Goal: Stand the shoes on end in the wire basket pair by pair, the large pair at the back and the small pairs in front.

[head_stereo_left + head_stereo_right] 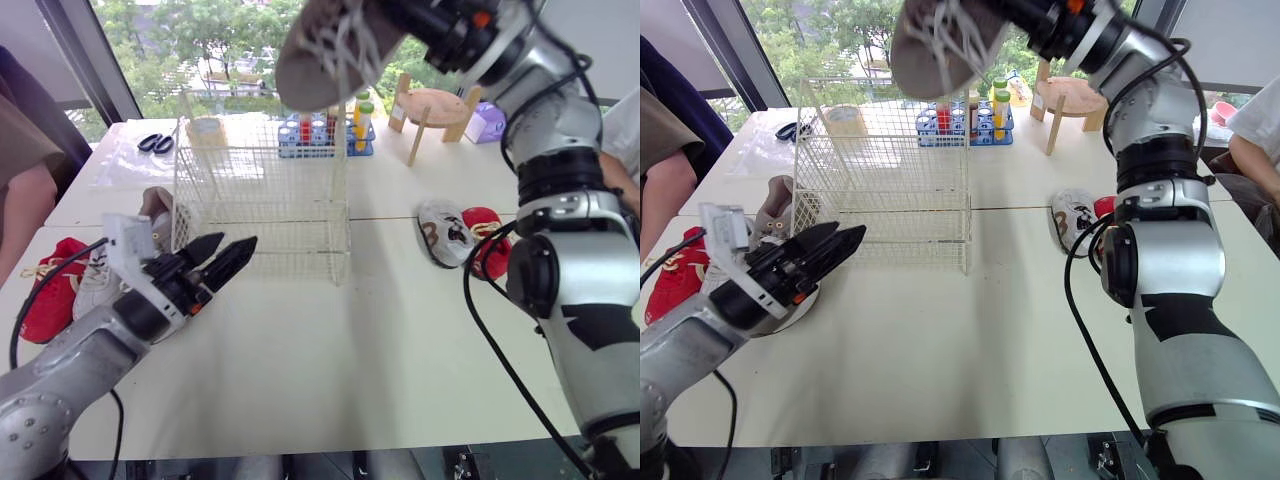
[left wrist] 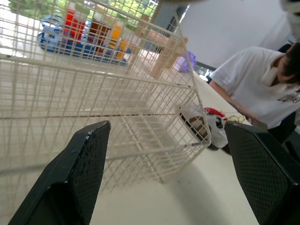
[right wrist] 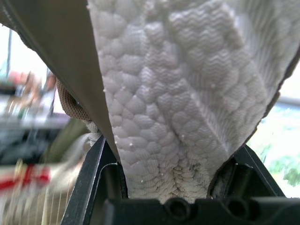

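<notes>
Shoe (image 1: pixel 320 50) clamped by right tool (image 3: pixel 172 145); wrist view: seemingly pale sole (image 3: pixel 178 84); left tool (image 1: pixel 238 243) apart.

Coated-metal wire basket (image 1: pixel 260 180); rough, patterned rubber sole on the shoe (image 3: pixel 178 93).

We see bright daylight coming from the windows (image 1: pixel 180 50) beyond the left gripper (image 1: pixel 239 240), glaring off the table (image 1: pixel 400 180) past it.

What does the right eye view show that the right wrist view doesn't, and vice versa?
Right eye view: the large shoe held high by the empty wire basket, the open left gripper, small shoes on the table. Right wrist view: the shoe's pale tread sole, close up. Both: the right gripper clamped on that shoe.
</notes>
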Controlling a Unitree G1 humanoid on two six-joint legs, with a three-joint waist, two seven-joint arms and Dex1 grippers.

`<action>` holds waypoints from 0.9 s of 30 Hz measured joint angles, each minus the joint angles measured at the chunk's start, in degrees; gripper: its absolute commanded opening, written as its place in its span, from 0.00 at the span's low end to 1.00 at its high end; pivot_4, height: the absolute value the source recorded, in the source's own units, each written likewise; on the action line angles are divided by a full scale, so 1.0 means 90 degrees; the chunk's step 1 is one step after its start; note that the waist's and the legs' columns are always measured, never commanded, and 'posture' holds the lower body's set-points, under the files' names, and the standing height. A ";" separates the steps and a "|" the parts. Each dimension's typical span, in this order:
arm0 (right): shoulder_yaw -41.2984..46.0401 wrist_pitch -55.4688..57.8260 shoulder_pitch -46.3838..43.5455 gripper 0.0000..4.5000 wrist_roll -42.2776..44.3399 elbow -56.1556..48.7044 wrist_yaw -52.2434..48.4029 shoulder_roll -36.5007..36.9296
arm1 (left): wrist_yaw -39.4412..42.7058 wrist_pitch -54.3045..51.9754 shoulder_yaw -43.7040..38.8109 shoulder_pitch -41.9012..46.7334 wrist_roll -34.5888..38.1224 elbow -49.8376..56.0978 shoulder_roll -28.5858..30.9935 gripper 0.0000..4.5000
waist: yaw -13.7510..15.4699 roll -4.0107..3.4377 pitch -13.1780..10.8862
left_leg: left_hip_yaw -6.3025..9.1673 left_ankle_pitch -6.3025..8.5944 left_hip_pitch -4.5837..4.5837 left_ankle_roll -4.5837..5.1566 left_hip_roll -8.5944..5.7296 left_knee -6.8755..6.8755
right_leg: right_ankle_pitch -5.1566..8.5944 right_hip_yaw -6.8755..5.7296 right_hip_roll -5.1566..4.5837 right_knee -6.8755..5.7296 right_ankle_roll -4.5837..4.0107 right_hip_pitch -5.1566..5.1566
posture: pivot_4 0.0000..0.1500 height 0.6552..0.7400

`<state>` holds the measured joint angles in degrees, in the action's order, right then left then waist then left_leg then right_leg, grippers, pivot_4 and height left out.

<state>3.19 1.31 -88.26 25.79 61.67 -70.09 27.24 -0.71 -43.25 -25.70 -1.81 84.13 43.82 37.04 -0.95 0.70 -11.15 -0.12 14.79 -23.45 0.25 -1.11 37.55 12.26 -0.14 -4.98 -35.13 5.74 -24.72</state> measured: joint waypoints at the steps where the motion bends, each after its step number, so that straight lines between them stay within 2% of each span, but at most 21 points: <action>1: -0.0075 -0.0186 -0.0117 0.37 -0.0229 0.0256 -0.0108 -0.0033 | 0.0034 0.0040 -0.0017 -0.0065 0.0017 0.0018 0.0034 0.88 | 0.0012 -0.0001 0.0000 | -0.0001 -0.0001 -0.0001 -0.0002 -0.0004 -0.0003 | 0.0000 0.0000 -0.0004 0.0001 0.0000 -0.0001 | 1.00 1.00; 6: -0.0488 -0.0896 -0.0732 0.37 -0.1259 0.1021 -0.0488 -0.0200 | 0.0201 0.0294 -0.0032 -0.0071 -0.0048 -0.0012 0.0167 0.88 | 0.0005 0.0000 0.0000 | -0.0001 -0.0005 0.0000 -0.0013 -0.0008 -0.0022 | 0.0001 -0.0001 -0.0009 0.0008 -0.0002 -0.0007 | 1.00 1.00; 11: -0.0642 -0.1078 -0.1019 0.37 -0.2006 0.1452 -0.0256 -0.0542 | 0.0320 0.0433 0.0131 0.0154 -0.0360 -0.0267 0.0197 0.88 | 0.0011 0.0001 0.0000 | 0.0009 -0.0017 0.0003 -0.0033 -0.0008 -0.0035 | -0.0001 -0.0004 -0.0007 0.0005 -0.0007 -0.0009 | 1.00 1.00; 14: -0.0668 -0.0989 -0.1045 0.70 -0.2388 0.1669 0.0192 -0.0754 | 0.0351 0.0469 0.0370 0.0239 -0.0632 -0.0348 0.0123 0.90 | 0.0010 0.0001 0.0001 | 0.0009 -0.0017 0.0003 -0.0034 -0.0009 -0.0038 | -0.0001 -0.0004 -0.0008 0.0006 -0.0008 -0.0010 | 1.00 1.00; 16: -0.0696 -0.0863 -0.1023 0.96 -0.2664 0.1818 0.0425 -0.0809 | 0.0349 0.0486 0.0476 0.0233 -0.0772 -0.0347 0.0082 0.90 | 0.0019 0.0001 0.0001 | 0.0010 -0.0019 -0.0002 -0.0036 -0.0010 -0.0040 | -0.0001 -0.0004 -0.0009 0.0007 -0.0008 -0.0015 | 1.00 1.00; 17: -0.0708 -0.0835 -0.0987 0.99 -0.2799 0.1856 0.0532 -0.0812 | 0.0337 0.0522 0.0505 0.0231 -0.0836 -0.0347 0.0025 0.90 | 0.0013 0.0001 0.0001 | 0.0010 -0.0019 -0.0002 -0.0037 -0.0010 -0.0042 | -0.0002 -0.0003 -0.0009 0.0007 -0.0008 -0.0017 | 1.00 1.00; 23: -0.0371 -0.0735 -0.0935 0.99 -0.2974 0.1931 0.1002 -0.0734 | 0.0267 0.0611 0.0550 0.0057 -0.1078 -0.0202 -0.0168 0.90 | -0.0025 0.0000 0.0000 | 0.0009 -0.0021 -0.0003 -0.0041 -0.0006 -0.0054 | 0.0000 -0.0003 -0.0006 0.0003 -0.0012 -0.0029 | 1.00 1.00; 27: 0.0036 -0.0654 -0.0945 0.99 -0.2863 0.1930 0.0907 -0.0469 | 0.0248 0.0639 0.0545 -0.0003 -0.1128 -0.0161 -0.0175 0.90 | -0.0006 0.0000 0.0000 | 0.0009 -0.0022 -0.0003 -0.0041 -0.0007 -0.0053 | 0.0001 -0.0004 -0.0006 0.0002 -0.0013 -0.0027 | 1.00 1.00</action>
<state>3.52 -4.58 -96.76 0.02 79.04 -61.93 23.02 1.52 -37.50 -20.79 -1.84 73.98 42.37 35.47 -1.00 0.70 -11.15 -0.04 14.59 -23.47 -0.12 -1.18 37.08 12.26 -0.17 -5.03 -35.11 5.63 -24.96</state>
